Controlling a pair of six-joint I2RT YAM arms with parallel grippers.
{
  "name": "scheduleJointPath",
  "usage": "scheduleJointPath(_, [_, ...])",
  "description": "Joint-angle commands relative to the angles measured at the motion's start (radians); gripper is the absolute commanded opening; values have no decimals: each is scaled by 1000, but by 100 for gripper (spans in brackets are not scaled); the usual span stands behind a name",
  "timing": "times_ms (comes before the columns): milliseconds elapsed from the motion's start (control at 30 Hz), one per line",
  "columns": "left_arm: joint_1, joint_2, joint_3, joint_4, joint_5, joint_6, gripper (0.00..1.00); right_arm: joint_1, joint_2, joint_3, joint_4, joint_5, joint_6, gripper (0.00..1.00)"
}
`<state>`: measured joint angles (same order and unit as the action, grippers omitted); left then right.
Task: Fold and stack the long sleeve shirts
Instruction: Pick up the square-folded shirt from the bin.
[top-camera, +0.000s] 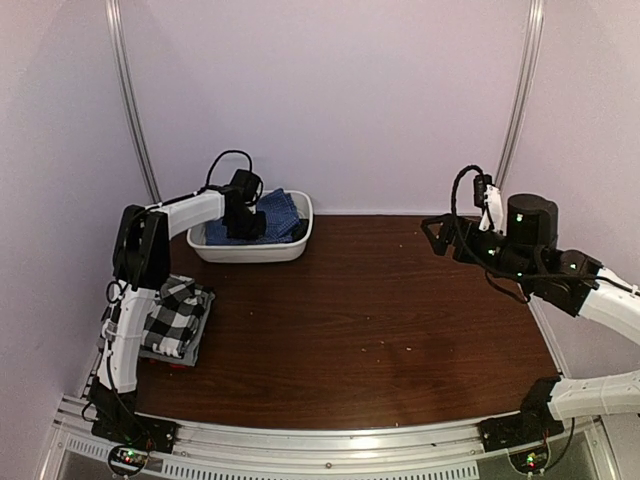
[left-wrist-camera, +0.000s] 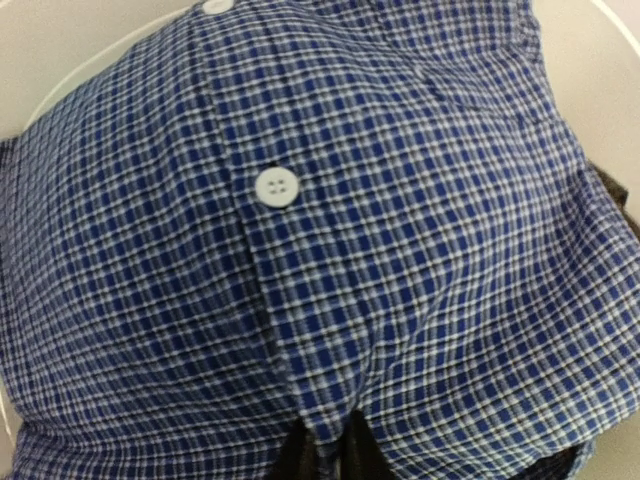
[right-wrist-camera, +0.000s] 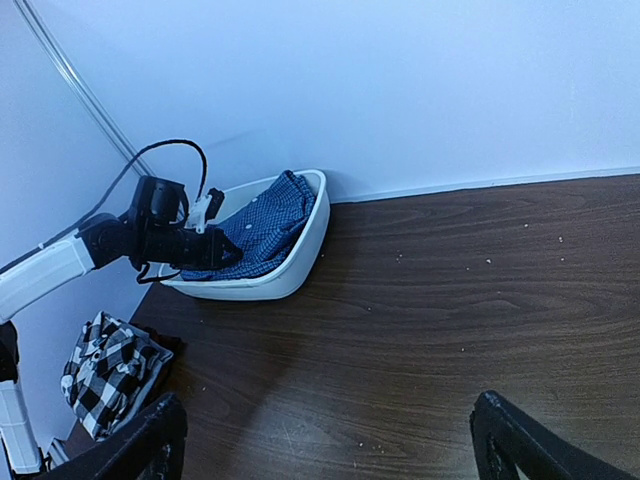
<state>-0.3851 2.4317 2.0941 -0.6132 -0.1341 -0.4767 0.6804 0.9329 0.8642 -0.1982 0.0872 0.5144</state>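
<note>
A blue-and-white check shirt (top-camera: 283, 213) lies bunched in the white basin (top-camera: 250, 251) at the back left. My left gripper (top-camera: 250, 222) reaches down into the basin. In the left wrist view the shirt (left-wrist-camera: 400, 200) fills the frame, and my left gripper (left-wrist-camera: 328, 452) is shut on a raised fold of it just below the button placket. A folded black-and-white plaid shirt (top-camera: 176, 310) tops a small pile at the table's left edge. My right gripper (right-wrist-camera: 330, 440) hangs open above the bare table at the back right, holding nothing.
The basin (right-wrist-camera: 300, 262) stands against the back wall near the left corner. The pile with the plaid shirt (right-wrist-camera: 110, 368) lies close beside the left arm's base. Dark wood table (top-camera: 380, 320) spreads between the arms, with metal rails along the near edge.
</note>
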Motion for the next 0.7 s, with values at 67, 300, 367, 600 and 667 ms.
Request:
scheduleJointPath(67, [5, -38, 78, -7, -20, 40, 0, 0, 0, -5, 20, -20, 16, 100])
scheduleJointPath(300, [5, -182, 107, 20, -40, 98, 0, 1, 22, -5, 39, -31, 18, 100])
scheduleJointPath(367, [4, -234, 107, 41, -22, 119, 0, 1, 33, -2, 46, -37, 17, 100])
scheduleJointPath(600, [-34, -419, 78, 110, 71, 192, 0, 1, 66, 17, 58, -29, 6, 100])
scheduleJointPath(667, [-67, -492, 45, 136, 81, 217, 0, 0, 71, 23, 59, -21, 1, 100])
